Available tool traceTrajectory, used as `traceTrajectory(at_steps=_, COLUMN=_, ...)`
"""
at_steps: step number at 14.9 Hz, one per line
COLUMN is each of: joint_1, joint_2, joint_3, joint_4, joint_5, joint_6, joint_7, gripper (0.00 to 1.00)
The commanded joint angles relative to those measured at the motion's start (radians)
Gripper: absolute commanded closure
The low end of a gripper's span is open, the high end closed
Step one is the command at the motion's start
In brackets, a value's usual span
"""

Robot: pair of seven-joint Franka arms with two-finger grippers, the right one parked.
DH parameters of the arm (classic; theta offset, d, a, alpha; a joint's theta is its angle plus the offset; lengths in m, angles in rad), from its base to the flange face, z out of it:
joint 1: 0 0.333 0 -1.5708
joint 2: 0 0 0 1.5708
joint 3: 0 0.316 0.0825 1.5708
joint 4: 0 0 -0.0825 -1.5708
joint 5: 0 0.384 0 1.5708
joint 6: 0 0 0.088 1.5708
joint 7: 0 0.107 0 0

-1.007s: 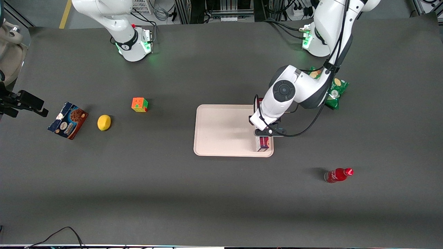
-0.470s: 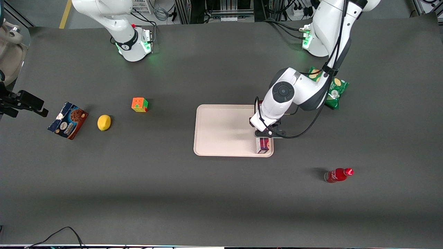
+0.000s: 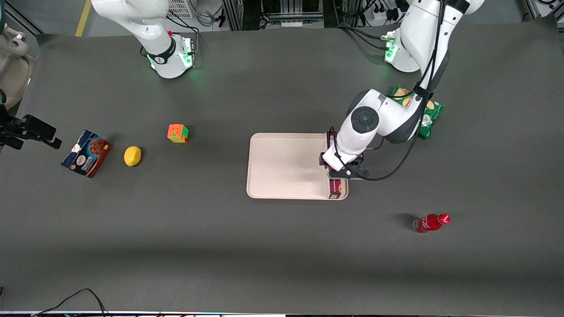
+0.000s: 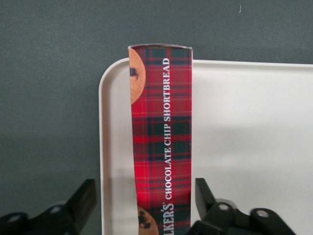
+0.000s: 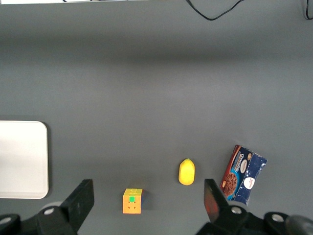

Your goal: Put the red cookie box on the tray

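Dark matting carries the tray [image 3: 282, 167]. Only the wrist view shows the gripper [image 4: 146, 205] spread wide around the box [image 4: 161, 142], lying along the tray's edge; frontally, the arm partly hides it. Bottle [image 3: 430, 223] sits lower right.

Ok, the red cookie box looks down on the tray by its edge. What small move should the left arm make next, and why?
Probably lift the gripper straight up. Its fingers stand apart on either side of the red cookie box, not pressing it, and the box lies along the tray just inside the rim. A vertical retreat should avoid nudging it over that edge.
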Motion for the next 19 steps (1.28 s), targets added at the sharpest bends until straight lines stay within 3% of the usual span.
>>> traceTrajectory(at_steps=1, joint_1=-0.013, joint_2=-0.006, joint_3=0.011, joint_4=0.008, joint_5=0.020, joint_6=0.006, joint_7=-0.030, gripper=0.00)
traceTrajectory(at_steps=5, joint_1=-0.010, joint_2=-0.055, joint_3=0.011, joint_4=0.058, joint_5=0.001, joint_6=-0.076, joint_7=-0.033, gripper=0.00)
traceTrajectory(at_steps=10, joint_1=-0.002, joint_2=-0.127, joint_3=0.058, joint_4=0.221, joint_5=-0.005, joint_6=-0.389, joint_7=-0.009, gripper=0.00)
traceTrajectory(at_steps=12, joint_1=0.012, joint_2=-0.182, joint_3=0.095, joint_4=0.230, joint_5=-0.009, joint_6=-0.469, joint_7=0.088, gripper=0.00)
traceTrajectory(at_steps=15, joint_1=0.082, joint_2=-0.280, joint_3=0.147, joint_4=0.230, joint_5=-0.094, joint_6=-0.607, joint_7=0.260, gripper=0.00)
traceTrajectory(at_steps=19, joint_1=0.179, joint_2=-0.435, joint_3=0.205, joint_4=0.226, joint_5=-0.049, joint_6=-0.762, joint_7=0.437, gripper=0.00)
